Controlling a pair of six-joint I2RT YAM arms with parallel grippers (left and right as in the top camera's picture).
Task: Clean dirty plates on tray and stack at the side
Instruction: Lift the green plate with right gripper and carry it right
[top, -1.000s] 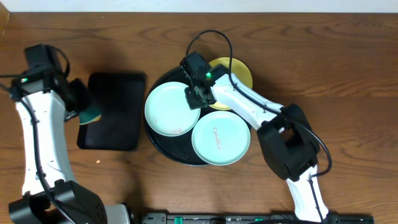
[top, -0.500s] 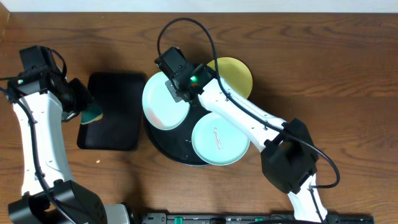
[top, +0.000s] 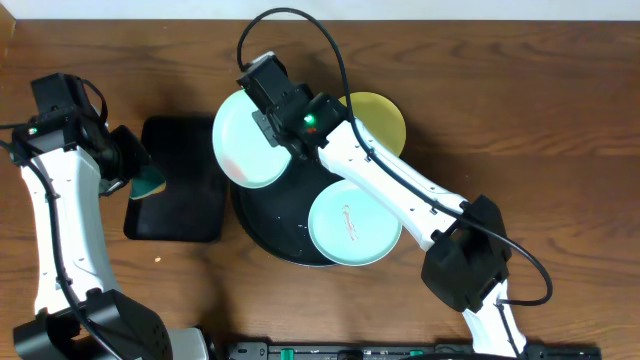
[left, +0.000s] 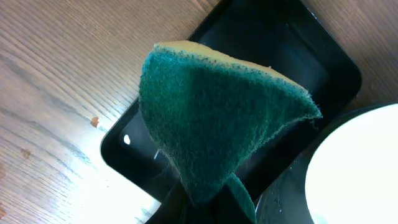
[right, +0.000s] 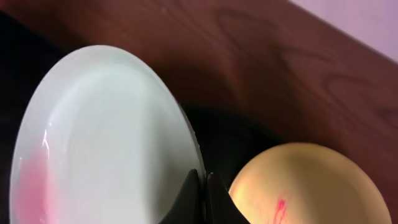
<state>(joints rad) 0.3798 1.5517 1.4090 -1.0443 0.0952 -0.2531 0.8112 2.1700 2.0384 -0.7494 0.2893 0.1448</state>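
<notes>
- right pincer (right: 200, 186) is pinched together on the rim of one mint plate (right: 93, 137); only the fingertips show in the wrist view, and overhead the wrist covers that bit of the rim
- that plate hangs past the upper-left rim of the round tray (top: 270, 230) and overlaps the top right corner of the rectangular tray (top: 185, 180), with a pink smear on its left side; can't tell how far it's lifted
- yellow plate (top: 385, 115) is at the tray's upper right rim, left part hidden under the right arm, so it's hard to say if it's fully on the tray; it has a red mark on it
- second mint plate (top: 355, 222) lies flat in the tray's lower right
- left pincer (left: 198, 208) is clamped on a green sponge (left: 217, 118), which blocks most of its fingers, over the rectangular tray's left edge
- the right arm crosses the bench (top: 520, 90) diagonally over the round tray
</notes>
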